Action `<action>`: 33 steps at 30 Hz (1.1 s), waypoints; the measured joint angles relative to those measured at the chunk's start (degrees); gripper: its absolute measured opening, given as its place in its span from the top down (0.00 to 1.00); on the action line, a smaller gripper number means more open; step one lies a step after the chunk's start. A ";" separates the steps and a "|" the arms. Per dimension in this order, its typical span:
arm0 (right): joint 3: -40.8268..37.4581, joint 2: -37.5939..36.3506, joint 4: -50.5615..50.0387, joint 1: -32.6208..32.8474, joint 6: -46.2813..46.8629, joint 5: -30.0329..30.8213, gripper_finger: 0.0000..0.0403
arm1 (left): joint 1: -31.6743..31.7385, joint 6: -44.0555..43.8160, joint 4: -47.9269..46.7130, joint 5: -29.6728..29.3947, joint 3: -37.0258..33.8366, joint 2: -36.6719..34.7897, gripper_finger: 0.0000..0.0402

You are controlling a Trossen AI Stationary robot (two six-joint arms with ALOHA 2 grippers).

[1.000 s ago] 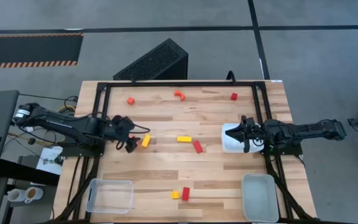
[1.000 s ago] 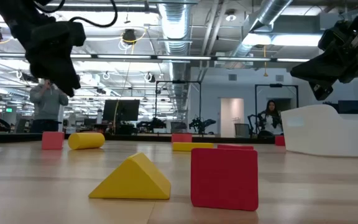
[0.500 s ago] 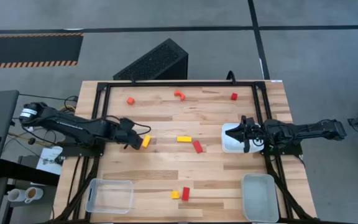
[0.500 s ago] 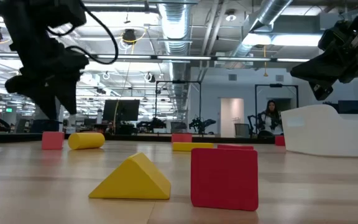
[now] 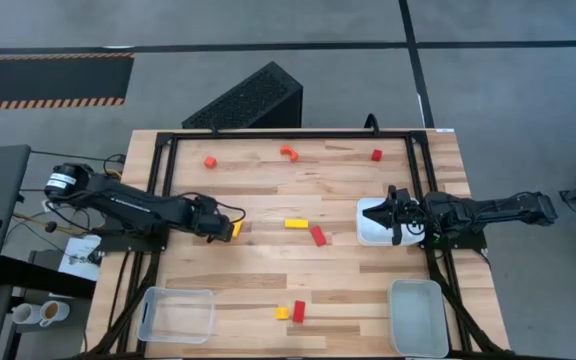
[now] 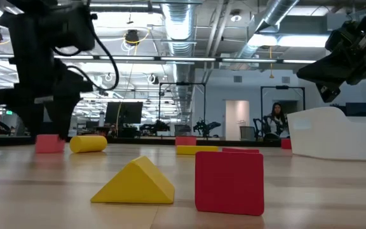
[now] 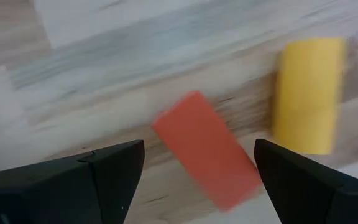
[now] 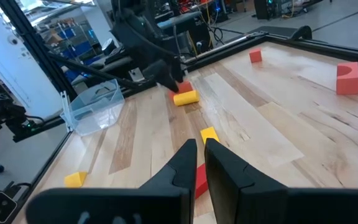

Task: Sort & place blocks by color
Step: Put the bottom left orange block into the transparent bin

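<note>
My left gripper is open and low over the table's left middle. Its fingers stand on either side of an orange-red block, which lies flat on the wood; I see no touch. A yellow cylinder lies just right of it. Farther off lie a red cube, an orange arch, another red cube, a yellow bar, a red bar, a yellow wedge and a red block. My right gripper hovers shut over a white tray.
A clear tray sits at the near left corner and a pale tray at the near right. A black frame borders the table's far edge and sides. Open wood lies between the middle blocks and the near trays.
My left gripper has moved down toward the table and a little toward the near edge, ending low around the orange-red block beside the yellow cylinder. The orange-red block has shifted slightly left; the other blocks have stayed where they were.
</note>
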 joint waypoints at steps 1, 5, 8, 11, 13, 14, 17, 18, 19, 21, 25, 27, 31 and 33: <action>0.01 0.00 0.00 0.00 0.01 -0.02 0.86 | 0.00 -0.51 -0.02 0.27 -0.02 0.73 0.28; 0.00 0.02 0.09 0.00 0.01 -0.02 0.86 | 0.19 -1.31 2.68 1.35 -0.05 4.17 0.28; 0.00 0.02 0.36 0.00 0.01 -0.02 0.86 | 1.01 1.07 4.07 3.55 0.15 6.42 0.29; 0.02 0.00 0.41 0.00 1.09 -0.02 0.86 | 1.14 1.17 3.71 3.65 0.27 7.89 0.34; 0.01 0.01 0.44 0.00 2.41 -0.02 0.86 | 1.09 1.19 3.58 3.36 0.26 8.02 0.41; 0.02 0.00 0.45 0.00 2.61 -0.03 0.86 | 1.11 1.33 3.54 3.40 0.29 7.96 0.45; 0.02 0.00 0.57 0.00 2.82 -0.02 0.86 | 1.11 2.45 1.55 2.74 1.21 7.17 0.60; 0.02 0.02 0.57 0.04 3.40 -0.02 0.86 | 1.11 3.89 0.97 2.46 1.60 7.03 0.65; 0.00 0.00 0.60 0.04 4.02 -0.02 0.86 | 1.11 5.55 -0.54 2.04 1.80 6.54 0.71; 0.01 0.01 0.58 0.03 4.59 -0.03 0.86 | 1.09 6.80 -2.21 2.77 1.98 5.39 0.76; 0.00 0.02 0.55 0.04 4.64 -0.04 0.86 | -0.49 7.15 -2.34 4.86 2.27 2.71 0.76; 0.02 0.00 0.57 0.04 4.64 -0.04 0.86 | -2.05 6.95 -2.59 4.98 2.42 0.58 0.76; 0.02 0.00 0.55 0.04 6.14 -0.04 0.86 | -7.09 5.31 -3.40 4.78 3.56 -4.81 0.76; 0.01 0.00 0.55 0.04 6.96 -0.04 0.86 | -10.48 3.68 -3.47 4.62 4.41 -7.66 0.76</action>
